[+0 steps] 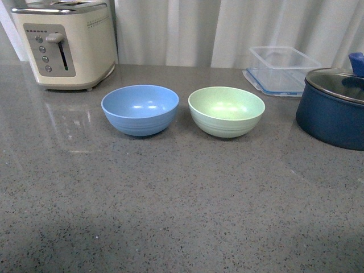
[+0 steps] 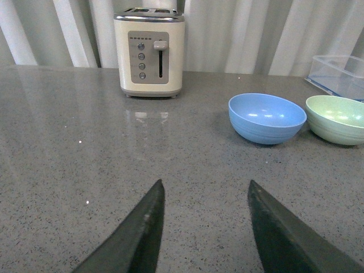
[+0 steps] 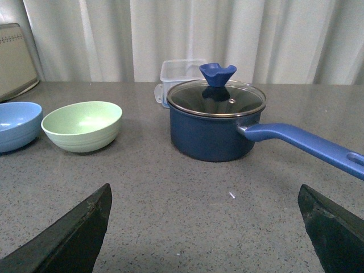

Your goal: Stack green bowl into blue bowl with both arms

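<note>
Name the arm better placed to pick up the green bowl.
Right, probably. The green bowl sits on the robot's right of the blue bowl, which stands between it and the left side. The right tool is open and empty.

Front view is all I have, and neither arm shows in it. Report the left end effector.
Observer: The left end effector is open and empty over the grey speckled countertop, with the light sky-blue round plastic bowl ahead of it.
Operator: Now the right one.
Observer: The right end effector is open wide and empty. The pale mint-green round plastic bowl lies ahead, untouched.
Operator: Report anything near it that I cannot see.
Observer: The dark navy lidded saucepan has a long blue handle, which your view cuts off.
</note>
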Robot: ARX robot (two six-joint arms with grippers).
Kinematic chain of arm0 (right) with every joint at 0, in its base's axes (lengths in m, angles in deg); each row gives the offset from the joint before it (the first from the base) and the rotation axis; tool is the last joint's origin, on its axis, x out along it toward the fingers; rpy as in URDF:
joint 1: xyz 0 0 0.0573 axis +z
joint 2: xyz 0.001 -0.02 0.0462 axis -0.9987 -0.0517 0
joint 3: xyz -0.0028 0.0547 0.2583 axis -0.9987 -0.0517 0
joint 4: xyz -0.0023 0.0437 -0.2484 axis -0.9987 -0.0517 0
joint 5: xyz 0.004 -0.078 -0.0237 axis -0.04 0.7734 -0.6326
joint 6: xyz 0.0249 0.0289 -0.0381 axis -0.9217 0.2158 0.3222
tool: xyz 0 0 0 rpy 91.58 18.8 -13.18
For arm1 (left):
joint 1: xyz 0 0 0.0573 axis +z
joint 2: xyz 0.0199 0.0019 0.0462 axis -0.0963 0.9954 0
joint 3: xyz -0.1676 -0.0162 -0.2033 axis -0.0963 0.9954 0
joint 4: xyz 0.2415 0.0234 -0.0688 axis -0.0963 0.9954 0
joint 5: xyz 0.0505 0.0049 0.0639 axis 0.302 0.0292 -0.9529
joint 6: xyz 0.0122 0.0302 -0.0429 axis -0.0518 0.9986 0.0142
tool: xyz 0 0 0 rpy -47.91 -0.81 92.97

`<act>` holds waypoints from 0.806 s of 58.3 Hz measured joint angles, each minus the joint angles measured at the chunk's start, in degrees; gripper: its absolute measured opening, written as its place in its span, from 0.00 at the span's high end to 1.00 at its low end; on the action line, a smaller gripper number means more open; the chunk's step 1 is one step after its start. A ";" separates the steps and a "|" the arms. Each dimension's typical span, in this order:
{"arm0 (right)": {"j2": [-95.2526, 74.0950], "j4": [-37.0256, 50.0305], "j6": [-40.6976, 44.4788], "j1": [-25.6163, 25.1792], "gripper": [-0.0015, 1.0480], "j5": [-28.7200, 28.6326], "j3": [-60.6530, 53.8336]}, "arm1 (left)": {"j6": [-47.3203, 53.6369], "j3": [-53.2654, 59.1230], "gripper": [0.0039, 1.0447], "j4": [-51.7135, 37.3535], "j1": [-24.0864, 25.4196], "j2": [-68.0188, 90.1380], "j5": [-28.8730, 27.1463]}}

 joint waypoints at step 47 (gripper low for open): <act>-72.96 -24.63 -7.76 14.86 0.10 0.09 76.19 | 0.15 0.00 0.06 0.00 0.00 -0.04 0.11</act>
